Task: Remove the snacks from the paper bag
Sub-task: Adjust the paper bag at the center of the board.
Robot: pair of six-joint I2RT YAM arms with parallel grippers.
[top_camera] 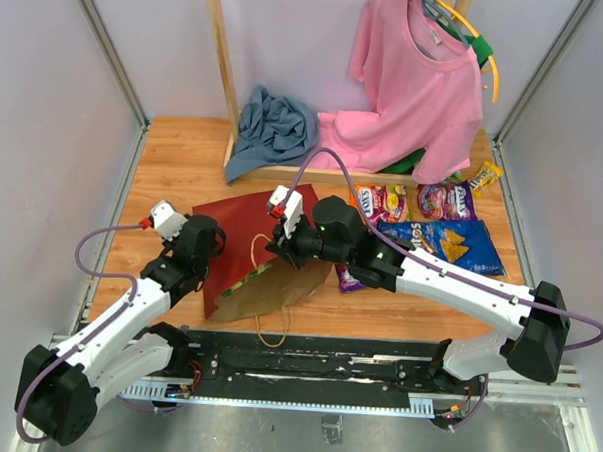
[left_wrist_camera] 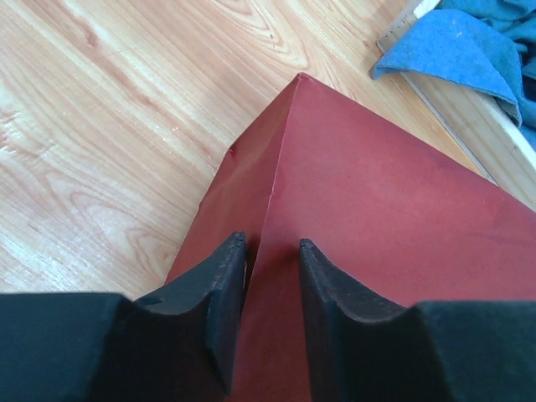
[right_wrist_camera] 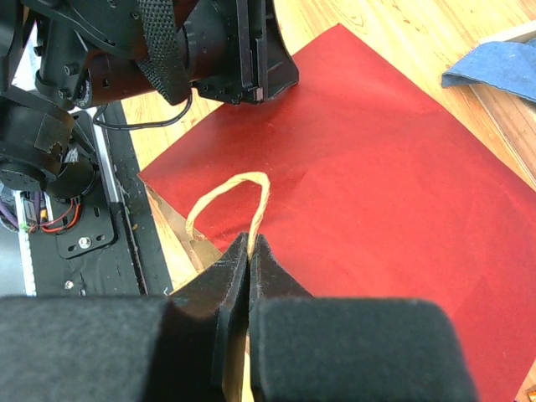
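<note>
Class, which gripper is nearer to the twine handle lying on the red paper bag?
Right. The right gripper is shut on the twine handle. The left gripper straddles the paper bag's folded side edge, jaws apart, away from the handle.

Mostly buried under the right arm [top_camera: 449,278]: a purple packet [top_camera: 346,280] and the near edge of the blue chip bag [top_camera: 463,243]. Inside the paper bag [top_camera: 247,219], only a green-yellow sliver [top_camera: 249,276] at the mouth, too small to identify. Twine handle [right_wrist_camera: 224,194] lost between the right fingers [right_wrist_camera: 280,289]. Grip of the left fingers [left_wrist_camera: 219,293] on the bag's fold: unclear.
</note>
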